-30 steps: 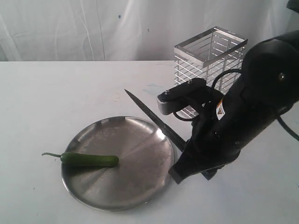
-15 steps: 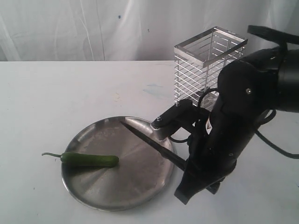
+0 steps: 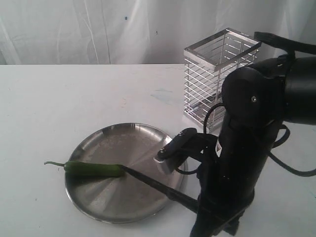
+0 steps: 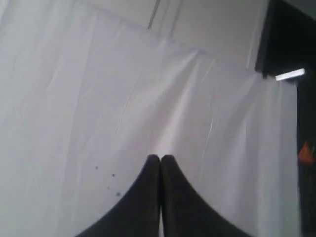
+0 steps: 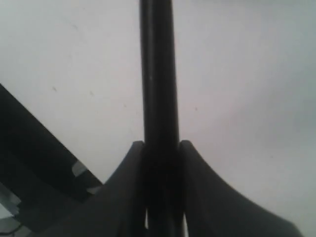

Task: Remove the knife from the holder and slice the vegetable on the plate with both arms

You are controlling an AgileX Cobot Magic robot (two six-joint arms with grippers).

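- One chili (image 3: 95,169) lies at the lower left of the exterior view, on the left part of the one plate (image 3: 143,140), stem past the rim.
- One knife (image 3: 157,184) slants across the plate's lower right; its tip is at the chili's right end, whether touching I cannot tell.
- One holder (image 3: 220,79) stands upper right, well apart from the plate.
- One arm shows, lower right: the right gripper (image 5: 159,197) is clenched on the knife handle.
- Left gripper (image 4: 160,170): fingers pressed together, grasping nothing, facing white cloth.
- White table (image 3: 59,103); white curtain (image 3: 89,29) behind.
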